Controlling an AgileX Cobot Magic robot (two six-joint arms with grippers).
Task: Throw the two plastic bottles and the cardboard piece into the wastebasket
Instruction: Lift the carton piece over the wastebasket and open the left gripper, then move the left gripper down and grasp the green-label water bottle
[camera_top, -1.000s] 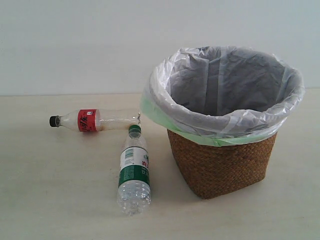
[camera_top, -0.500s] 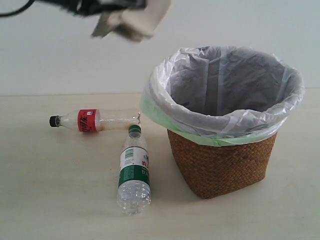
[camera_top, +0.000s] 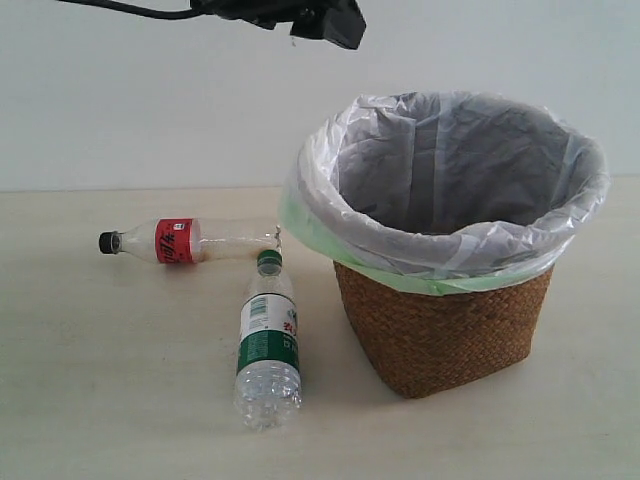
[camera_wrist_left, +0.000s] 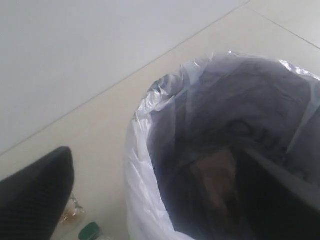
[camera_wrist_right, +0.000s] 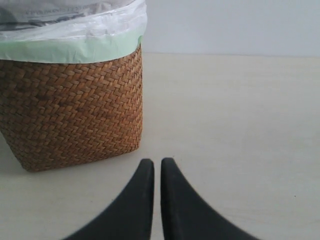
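The wastebasket (camera_top: 440, 330) stands on the right of the table, its bag rim (camera_wrist_left: 145, 165) below my left gripper (camera_top: 328, 20). That gripper (camera_wrist_left: 153, 152) hangs high over the basket's left rim, open and holding nothing. A blurred beige-brown shape, the cardboard piece (camera_wrist_left: 216, 172), lies deep inside the bag; the exterior view hides it. The red-label bottle (camera_top: 185, 240) and the green-label bottle (camera_top: 268, 345) lie on the table left of the basket. My right gripper (camera_wrist_right: 157, 162) is shut on nothing, held back from the basket, out of the exterior view.
The green cap (camera_wrist_left: 90, 231) and the red-label bottle's base (camera_wrist_left: 72, 210) nearly touch next to the basket's left side. A pale wall rises behind the beige table (camera_top: 100, 380). A black cable (camera_top: 130, 10) trails from the left arm.
The left gripper came in at the top carrying the cardboard piece, moved right toward the basket and let it go. The piece now lies inside the bag. The bottles have not moved.
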